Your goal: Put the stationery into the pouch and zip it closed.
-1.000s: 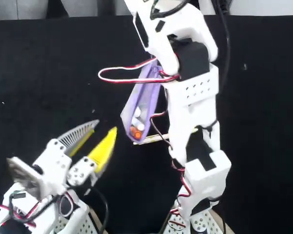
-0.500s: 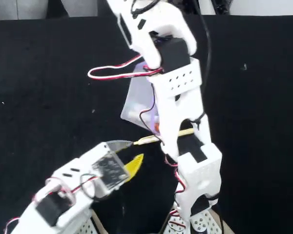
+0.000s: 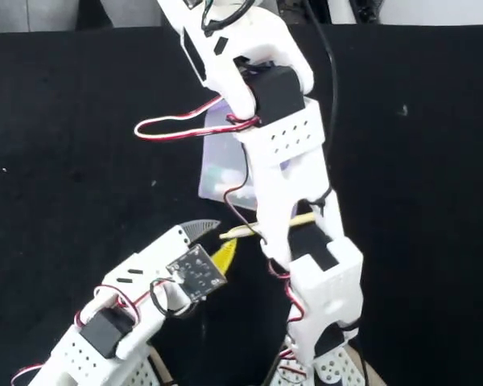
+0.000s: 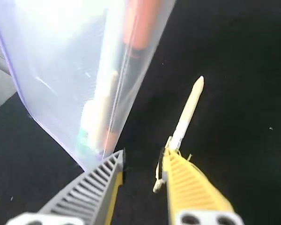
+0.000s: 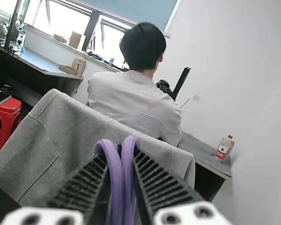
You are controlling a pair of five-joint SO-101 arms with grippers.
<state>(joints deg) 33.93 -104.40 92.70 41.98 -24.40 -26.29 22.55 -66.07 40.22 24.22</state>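
My right gripper (image 5: 120, 158) is shut on the purple rim of the pouch (image 5: 116, 154) and holds it up off the table. In the high view the translucent purple pouch (image 3: 218, 165) hangs beside the tall right arm. Pens and an orange item show through the pouch (image 4: 91, 70) wall. A cream pen (image 3: 283, 223) lies on the black table, partly under the right arm. My left gripper (image 3: 220, 239) is open low at the pen's near end. The pen (image 4: 188, 110) lies just beyond the yellow finger (image 4: 189, 185); the grey finger (image 4: 91, 187) is under the pouch's bottom corner.
The black table (image 3: 72, 121) has free room to the left and to the far right. The right arm's white links and red-white cable (image 3: 177, 129) stand over the middle. A grey-covered chair (image 5: 47, 136) shows in the room behind.
My left arm has swung in toward the middle, bringing its open gripper to the pen's near end. The right arm shifted left with the pouch, which turned to face the camera more.
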